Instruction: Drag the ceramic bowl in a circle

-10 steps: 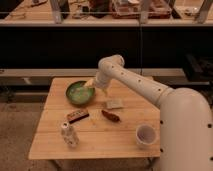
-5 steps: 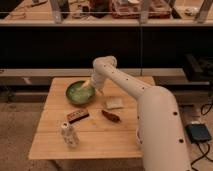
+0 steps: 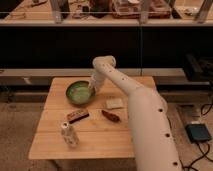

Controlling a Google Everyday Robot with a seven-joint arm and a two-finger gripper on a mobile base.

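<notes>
The ceramic bowl [image 3: 79, 92], round, green inside with a dark rim, sits on the wooden table [image 3: 95, 135] at its far left. My white arm reaches over the table from the right. My gripper [image 3: 92, 90] is at the bowl's right rim, pointing down into or against it.
On the table lie a dark brown bar [image 3: 78, 115], a reddish-brown snack [image 3: 111, 116], a pale flat square [image 3: 114, 103] and a small white bottle [image 3: 68, 133] near the front left. A dark shelf unit stands behind. A blue device [image 3: 199, 132] lies on the floor at right.
The arm has swung left and now covers the table's right side, hiding the white cup seen earlier. The gripper has come down to the bowl's right rim; the bowl has hardly shifted.
</notes>
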